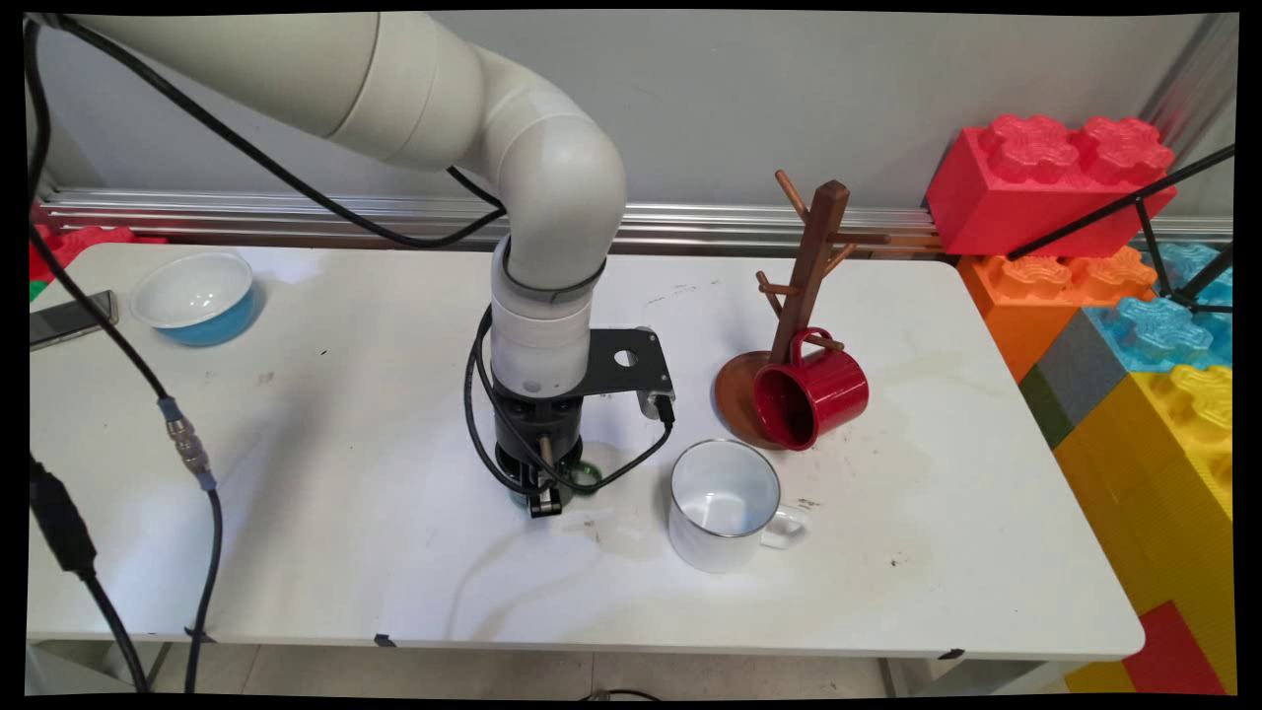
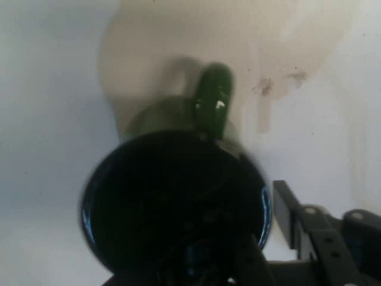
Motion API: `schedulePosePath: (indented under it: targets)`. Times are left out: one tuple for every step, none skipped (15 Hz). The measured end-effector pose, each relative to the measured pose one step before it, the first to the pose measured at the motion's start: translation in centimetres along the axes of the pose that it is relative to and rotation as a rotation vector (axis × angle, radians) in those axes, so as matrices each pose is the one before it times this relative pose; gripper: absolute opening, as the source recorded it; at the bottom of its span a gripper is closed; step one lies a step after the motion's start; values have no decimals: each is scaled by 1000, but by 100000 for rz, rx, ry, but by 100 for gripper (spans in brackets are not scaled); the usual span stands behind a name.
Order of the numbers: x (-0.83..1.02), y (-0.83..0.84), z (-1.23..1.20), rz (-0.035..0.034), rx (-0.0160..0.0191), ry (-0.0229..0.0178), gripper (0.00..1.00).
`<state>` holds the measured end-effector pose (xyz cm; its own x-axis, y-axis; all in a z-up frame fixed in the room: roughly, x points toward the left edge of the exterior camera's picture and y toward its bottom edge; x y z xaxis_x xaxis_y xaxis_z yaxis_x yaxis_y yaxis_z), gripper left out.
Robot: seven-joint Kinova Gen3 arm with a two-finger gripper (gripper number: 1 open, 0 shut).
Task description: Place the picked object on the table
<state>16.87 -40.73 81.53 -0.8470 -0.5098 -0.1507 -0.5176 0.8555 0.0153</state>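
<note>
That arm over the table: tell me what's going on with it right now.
The white Kinova arm reaches straight down over the table, its gripper lowered at a dark green mug standing upright, handle sticking out. One finger seems to sit inside the rim, but whether the gripper has closed on it cannot be told. Just right of it stands a white mug. Behind that, a red mug hangs on a wooden mug tree. A blue bowl sits at the far left.
</note>
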Motion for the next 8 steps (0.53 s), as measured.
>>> schedulePosePath:
  targets:
    - [21,9,42,-21,-24,45,100]
    - [14,13,66,-30,-126,43,100]
    - [3,13,51,-61,-129,75,100]
    - [-3,4,31,-65,-116,181,100]
    - [-21,-11,6,-38,-81,155,100]
    - [-7,-19,-9,-19,-32,140,100]
    - [-26,-69,-35,-90,21,279,100]
    - [-11,-94,-97,-167,77,408,100]
